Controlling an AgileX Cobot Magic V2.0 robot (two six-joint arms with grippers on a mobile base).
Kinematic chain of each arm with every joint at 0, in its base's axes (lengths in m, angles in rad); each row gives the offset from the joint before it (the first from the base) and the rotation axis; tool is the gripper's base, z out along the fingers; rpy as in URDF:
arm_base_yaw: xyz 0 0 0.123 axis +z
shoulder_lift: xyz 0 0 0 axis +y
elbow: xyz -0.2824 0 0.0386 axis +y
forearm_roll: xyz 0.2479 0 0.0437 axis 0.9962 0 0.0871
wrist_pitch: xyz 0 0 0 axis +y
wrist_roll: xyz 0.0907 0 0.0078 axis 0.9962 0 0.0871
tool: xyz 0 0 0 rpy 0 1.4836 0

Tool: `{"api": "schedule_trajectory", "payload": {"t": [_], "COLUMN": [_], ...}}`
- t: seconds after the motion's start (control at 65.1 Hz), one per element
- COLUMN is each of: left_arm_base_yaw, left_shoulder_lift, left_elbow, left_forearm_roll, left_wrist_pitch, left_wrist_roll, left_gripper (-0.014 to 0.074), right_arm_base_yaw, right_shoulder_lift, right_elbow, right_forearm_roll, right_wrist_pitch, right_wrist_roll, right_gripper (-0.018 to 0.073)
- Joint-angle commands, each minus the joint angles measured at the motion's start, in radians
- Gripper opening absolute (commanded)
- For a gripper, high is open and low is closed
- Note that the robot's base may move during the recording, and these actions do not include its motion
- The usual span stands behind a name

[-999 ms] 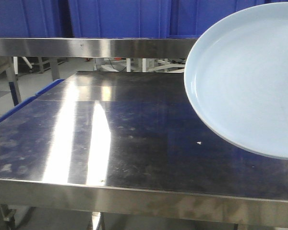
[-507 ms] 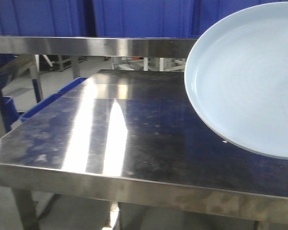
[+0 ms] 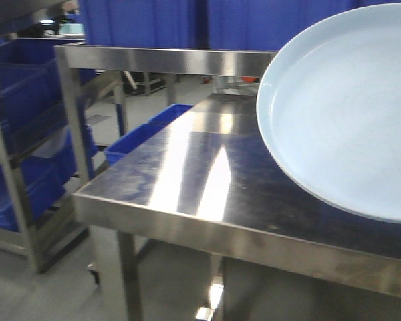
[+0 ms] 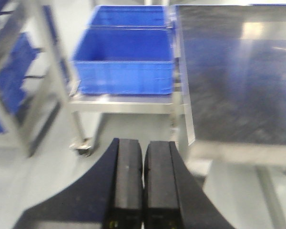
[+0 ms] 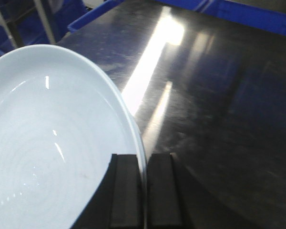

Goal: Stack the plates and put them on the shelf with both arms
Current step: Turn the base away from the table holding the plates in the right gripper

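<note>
A pale blue plate [image 3: 347, 107] fills the right of the front view, held tilted above the steel table [image 3: 207, 194]. In the right wrist view my right gripper [image 5: 145, 191] is shut on the rim of the plate [image 5: 52, 152], one finger inside the rim and one outside. I cannot tell whether a second plate lies under it. My left gripper [image 4: 144, 181] is shut and empty, hanging over the floor just off the table's left edge [image 4: 186, 119]. The arms do not show in the front view.
A steel shelf rail [image 3: 167, 60] runs above the table's far side. Blue crates [image 4: 126, 62] sit on a low steel cart left of the table. A rack with blue bins [image 3: 20, 134] stands at far left. Blue bins stand behind.
The front view has swung left: the table's left corner, the floor and the bin rack have come into sight. The plate keeps its place in the frame.
</note>
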Motion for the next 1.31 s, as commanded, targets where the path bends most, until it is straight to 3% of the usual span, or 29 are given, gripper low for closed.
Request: {"api": "schedule_trajectory", "payload": {"t": [0.0,1.291], "left_arm_base_yaw": [0.001,0.001], "left_shoulder_lift": [0.002,0.002], "left_elbow": [-0.03,-0.03], "left_forearm_roll": [-0.002,-0.002], "left_wrist_pitch": [-0.084,-0.084], "left_wrist_roll": [-0.002,-0.002], "left_gripper": [0.01,0.01], "right_arm_base_yaw": [-0.007,-0.007], "right_shoulder_lift": [-0.007,-0.007], "right_elbow": [-0.034,-0.034], "right_forearm_roll": [-0.001,-0.001], "right_wrist_pitch": [-0.097,-0.097], "right_wrist_roll": [-0.004,-0.004], "right_gripper": [0.0049,0.0049]}}
